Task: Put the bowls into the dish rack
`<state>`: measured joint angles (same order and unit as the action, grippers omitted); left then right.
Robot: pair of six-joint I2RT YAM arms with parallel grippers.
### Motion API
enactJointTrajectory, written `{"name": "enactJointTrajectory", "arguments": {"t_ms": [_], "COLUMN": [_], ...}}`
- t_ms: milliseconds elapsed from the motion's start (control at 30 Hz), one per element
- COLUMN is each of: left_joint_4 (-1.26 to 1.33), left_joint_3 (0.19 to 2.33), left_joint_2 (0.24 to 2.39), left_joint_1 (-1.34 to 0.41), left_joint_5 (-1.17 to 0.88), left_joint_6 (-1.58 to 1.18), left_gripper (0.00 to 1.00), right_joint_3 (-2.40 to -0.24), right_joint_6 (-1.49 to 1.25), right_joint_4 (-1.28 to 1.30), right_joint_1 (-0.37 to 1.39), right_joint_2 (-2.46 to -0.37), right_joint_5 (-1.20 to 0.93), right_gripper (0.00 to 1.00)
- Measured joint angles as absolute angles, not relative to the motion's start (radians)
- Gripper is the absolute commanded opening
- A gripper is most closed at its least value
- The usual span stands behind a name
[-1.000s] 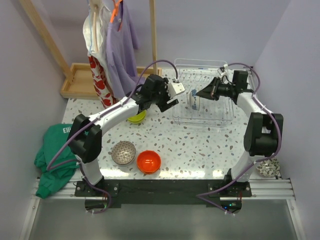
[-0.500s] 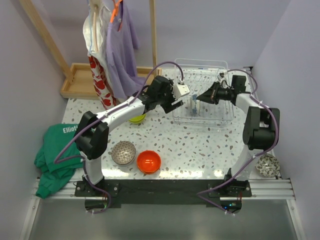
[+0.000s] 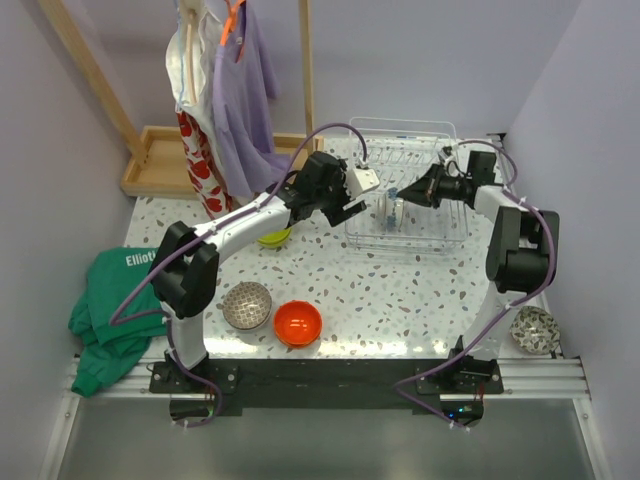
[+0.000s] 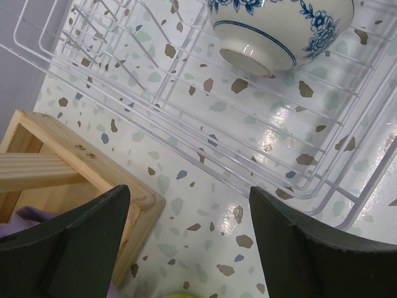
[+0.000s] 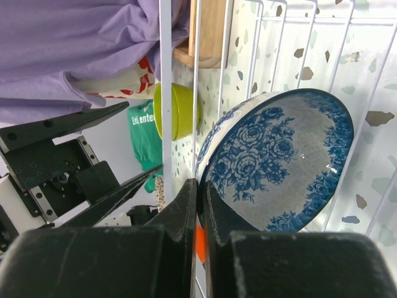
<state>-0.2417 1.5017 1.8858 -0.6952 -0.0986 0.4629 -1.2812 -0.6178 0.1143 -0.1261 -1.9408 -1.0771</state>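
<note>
Patterned bowl (image 5: pixel 279 161) on edge inside dish rack (image 5: pixel 165 37)

Four bowls: green (image 3: pixel 272 238), orange (image 3: pixel 298 323), speckled (image 3: pixel 246 305), blue-patterned (image 5: pixel 279 161); a fifth (image 3: pixel 535 330) at the table's right edge; one dish rack (image 3: pixel 420 150).

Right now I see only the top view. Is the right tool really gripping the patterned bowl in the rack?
Observer: Yes, the right wrist view shows the right tool shut on the rim of the blue-patterned bowl.
Operator: Where is the bowl's inside facing?
Observer: Toward the right wrist camera; it stands among the dish rack wires.
Operator: And the left tool?
Observer: The left tool is open and empty, facing the bowl's foot.
</note>
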Motion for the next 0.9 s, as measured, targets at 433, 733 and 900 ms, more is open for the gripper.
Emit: {"name": "enactJointTrajectory", "arguments": {"t_ms": [433, 733, 900], "left_joint_4": [-0.241, -0.239, -0.225], "left_joint_3": [1.502, 1.502, 1.502], "left_joint_2": [1.887, 1.887, 1.887], "left_joint_1": [-0.695, -0.695, -0.695], "left_joint_5": [-0.098, -0.094, -0.088], "left_joint_6": [0.463, 0.463, 0.463], "left_gripper": [0.83, 0.83, 0.83], "right_joint_3": [-1.396, -1.409, -1.409], "right_joint_6": [-0.335, -0.199, -0.163], "right_joint_4": [0.43, 0.567, 0.58], "right_joint_1": [-0.18, -0.181, -0.181], "right_joint_2": [-1.911, -1.844, -1.803], "right_joint_5": [-0.828, -0.603, -0.526], "right_gripper": [0.33, 0.37, 0.38]}}
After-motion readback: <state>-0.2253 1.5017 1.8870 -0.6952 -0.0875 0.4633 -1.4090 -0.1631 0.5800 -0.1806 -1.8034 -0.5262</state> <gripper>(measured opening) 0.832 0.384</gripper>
